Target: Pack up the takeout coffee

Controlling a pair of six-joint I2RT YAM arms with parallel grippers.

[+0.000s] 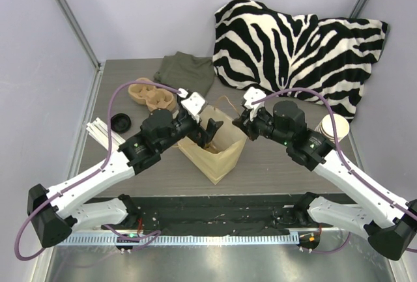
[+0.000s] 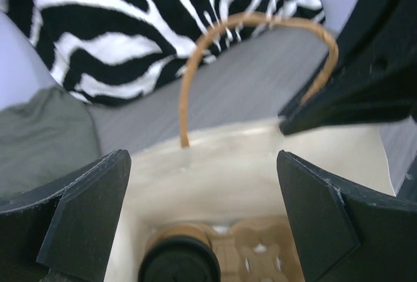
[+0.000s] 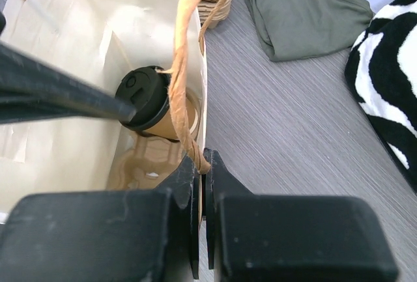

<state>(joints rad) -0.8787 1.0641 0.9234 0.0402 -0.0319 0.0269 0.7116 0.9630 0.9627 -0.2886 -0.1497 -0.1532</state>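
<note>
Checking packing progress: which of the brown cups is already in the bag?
The black-lidded takeout coffee, at the bottom of the paper bag. The other cups are a lidless stack out on the table.

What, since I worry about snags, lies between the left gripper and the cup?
Nothing: the left wrist view shows bare bag interior between the open left gripper and the lidded cup below.

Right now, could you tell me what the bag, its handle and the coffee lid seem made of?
The bag: matte cream paper, creased folds. The handle: twisted brown paper cord, likely. The lid: smooth black plastic, apparently, on the paper cup.
</note>
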